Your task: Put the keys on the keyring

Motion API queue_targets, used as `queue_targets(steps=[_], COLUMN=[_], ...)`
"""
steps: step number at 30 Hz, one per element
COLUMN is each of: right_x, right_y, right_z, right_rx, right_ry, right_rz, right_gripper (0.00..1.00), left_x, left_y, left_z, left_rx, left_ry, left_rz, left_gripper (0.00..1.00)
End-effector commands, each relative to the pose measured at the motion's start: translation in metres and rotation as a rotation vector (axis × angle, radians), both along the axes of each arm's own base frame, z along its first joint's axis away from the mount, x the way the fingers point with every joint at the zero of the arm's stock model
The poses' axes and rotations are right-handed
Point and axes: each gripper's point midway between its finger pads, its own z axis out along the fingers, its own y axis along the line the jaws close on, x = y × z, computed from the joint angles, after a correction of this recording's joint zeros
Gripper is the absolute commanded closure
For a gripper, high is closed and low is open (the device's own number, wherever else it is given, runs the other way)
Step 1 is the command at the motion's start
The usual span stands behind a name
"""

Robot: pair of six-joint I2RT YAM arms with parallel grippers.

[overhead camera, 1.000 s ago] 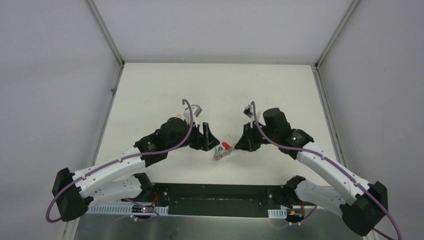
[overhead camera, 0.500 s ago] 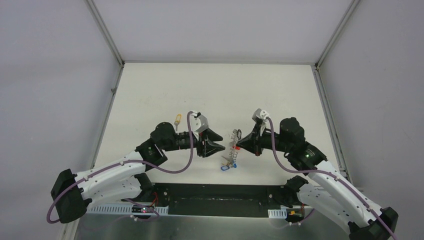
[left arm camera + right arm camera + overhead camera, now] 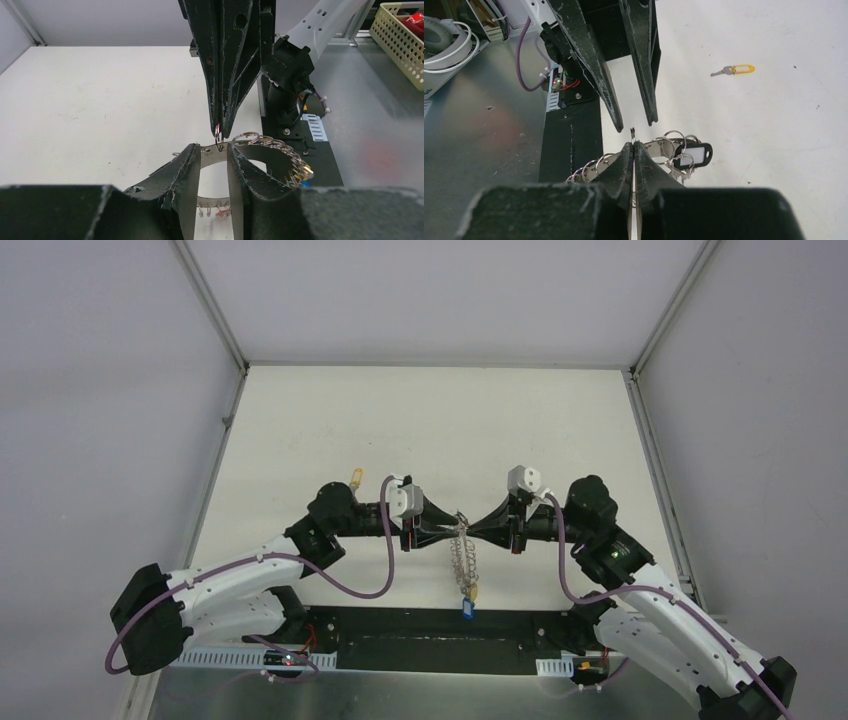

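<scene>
The scene is changing fast. A second ago the keyring point(image 3: 462, 560) was already hanging from the right gripper, low in the middle of the overhead view. Now it is dangling in the air as a long string of loops, with a blue-headed key point(image 3: 467, 609) swinging at its bottom end.

The right gripper point(image 3: 474, 530) is pinching one small top loop, its fingers pressed tight together. The left gripper point(image 3: 448, 532) has swung round to meet it tip to tip and is standing spread, its fingers straddling that loop without closing.

To me that means the ring is being presented for threading. One yellow-headed key point(image 3: 355, 477) is lying loose on the table, left of centre.

No brand or writing is readable. A black tag point(image 3: 692, 154) on the ring is showing a white insert that looks blank.
</scene>
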Motion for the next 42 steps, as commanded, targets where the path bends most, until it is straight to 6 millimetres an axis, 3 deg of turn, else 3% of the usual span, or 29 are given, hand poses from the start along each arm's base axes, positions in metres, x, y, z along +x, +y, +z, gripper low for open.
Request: queue_targets(steps=[1,6,13,24,29,42], right_x=[-0.004,-0.004,-0.004,-0.004,-0.004,-0.003], right_y=[0.005,0.005,0.006,0.005,0.006,0.006], right_z=[0.032,0.034,0.033,0.029,0.027,0.028], right_rx=[0.091,0.096,0.096,0.092,0.089,0.089], right_ry=[-0.147,-0.148,-0.137,-0.124,-0.119,-0.112], right_rz=[0.059,0.061,0.061,0.057,0.055,0.053], right_gripper=[1.0,1.0,1.0,1.0,1.0,1.0], left_x=[-0.005,-0.007,-0.01,-0.006,-0.006,-0.007], left_y=[-0.004,-0.008,-0.016,-0.014,-0.01,-0.01], left_z=[0.013,0.01,0.012,0.023,0.025,0.021], left_rx=[-0.04,-0.028,-0.027,-0.056,-0.067,-0.045], left_ry=[-0.065,-0.055,-0.053,-0.069,-0.075,-0.045], left_rz=[-0.053,-0.065,-0.085,-0.043,-0.024,-0.032], left_gripper=[0.73,0.72,0.8,0.71,0.82,0.84])
